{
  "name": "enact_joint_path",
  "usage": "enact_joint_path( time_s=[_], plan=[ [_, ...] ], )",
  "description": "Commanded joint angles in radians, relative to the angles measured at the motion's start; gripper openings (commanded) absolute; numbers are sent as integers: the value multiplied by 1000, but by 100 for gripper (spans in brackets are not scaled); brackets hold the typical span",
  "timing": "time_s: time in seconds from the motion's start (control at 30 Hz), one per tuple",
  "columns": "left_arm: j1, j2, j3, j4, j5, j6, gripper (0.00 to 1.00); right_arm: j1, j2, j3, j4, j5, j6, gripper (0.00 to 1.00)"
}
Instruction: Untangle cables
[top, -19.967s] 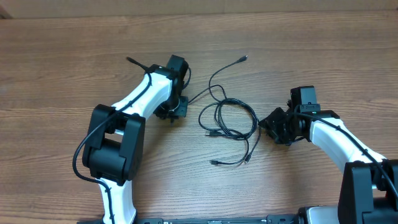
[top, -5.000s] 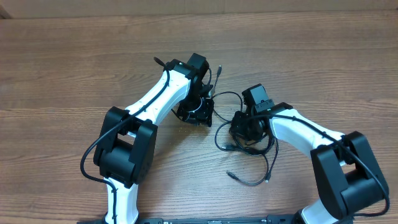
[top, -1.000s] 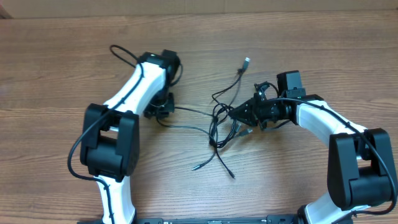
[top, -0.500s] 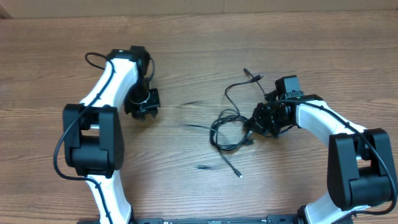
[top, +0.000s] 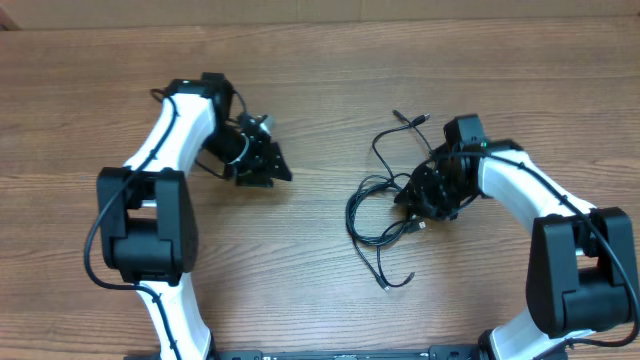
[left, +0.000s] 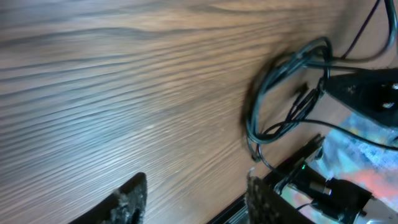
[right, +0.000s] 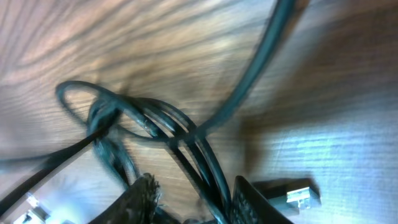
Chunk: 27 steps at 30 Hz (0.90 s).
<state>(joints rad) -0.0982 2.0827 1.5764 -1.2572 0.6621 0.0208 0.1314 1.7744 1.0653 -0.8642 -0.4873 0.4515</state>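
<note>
The right hand (top: 428, 193) is part open around the cables (top: 372, 205) at their knot; the left hand (top: 272, 166) is spread, empty and well apart. It should take one loose loop just beside the right hand, then pull away slowly.

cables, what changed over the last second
The left gripper let go of the strand it was pulling taut, swung left, then turned back toward the cables; it is now open and empty. The freed strand drew back to the tangle. The right gripper stayed at the bundle, cords between its fingers.
</note>
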Motion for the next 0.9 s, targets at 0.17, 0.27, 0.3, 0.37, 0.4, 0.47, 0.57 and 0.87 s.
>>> enact_joint_path(
  time_s=[0.17,0.27,0.3,0.37,0.4,0.47,0.57,0.87],
  plan=[
    [-115,-34,-5,69,-36,-72,45,-4,-2,214,-266,199,-94,67],
    [-158,-34,-5,102,-129,-182,42,-4,1,215,-300,299,-93,96],
    [-171,-34,-5,108,-156,-208,42,-4,1,215,-311,324,-93,99],
    [-198,-34,-5,114,-204,-252,43,-4,1,215,-328,385,-77,100],
    [-212,-34,-5,114,-224,-267,44,-4,1,215,-335,417,-63,100],
    [-235,-34,-5,114,-266,-296,45,-5,1,215,-354,519,-10,100],
    [-251,-34,-5,111,-311,-322,47,-29,1,215,-385,653,94,100],
    [-235,-34,-5,100,-337,-336,49,-185,1,215,-402,725,148,100]
  ],
)
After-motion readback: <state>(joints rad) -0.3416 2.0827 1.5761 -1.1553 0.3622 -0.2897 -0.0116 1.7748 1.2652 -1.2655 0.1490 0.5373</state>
